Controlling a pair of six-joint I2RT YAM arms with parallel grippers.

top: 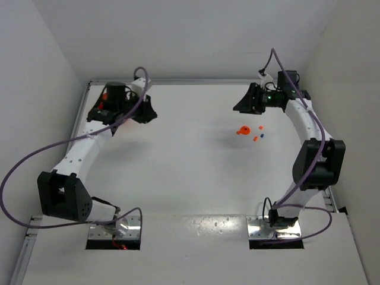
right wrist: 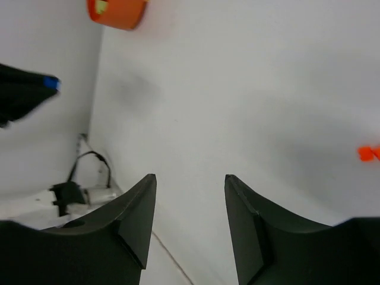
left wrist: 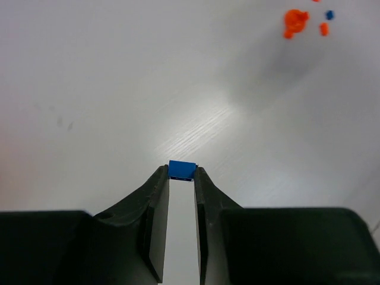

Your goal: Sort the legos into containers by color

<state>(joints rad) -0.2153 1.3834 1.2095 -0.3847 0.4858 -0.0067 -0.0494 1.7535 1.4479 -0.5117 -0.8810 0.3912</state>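
My left gripper point(left wrist: 181, 173) is shut on a small blue lego point(left wrist: 181, 169), pinched at the very fingertips above the white table. In the top view the left gripper point(top: 146, 110) hangs over the far left of the table. A small round orange piece point(top: 243, 130) sits right of centre, with small orange legos point(top: 256, 138) and a blue lego point(top: 263, 135) beside it. The left wrist view shows the same orange piece far off at the upper right. My right gripper point(right wrist: 190, 179) is open and empty; the top view has this gripper point(top: 242, 105) right of centre, behind the round orange piece.
White walls close the table point(top: 190, 172) on the left, back and right. An orange object point(right wrist: 116, 12), cut off by the top edge, shows in the right wrist view, and an orange bit point(right wrist: 369, 153) at its right edge. Purple cables trail from both arms.
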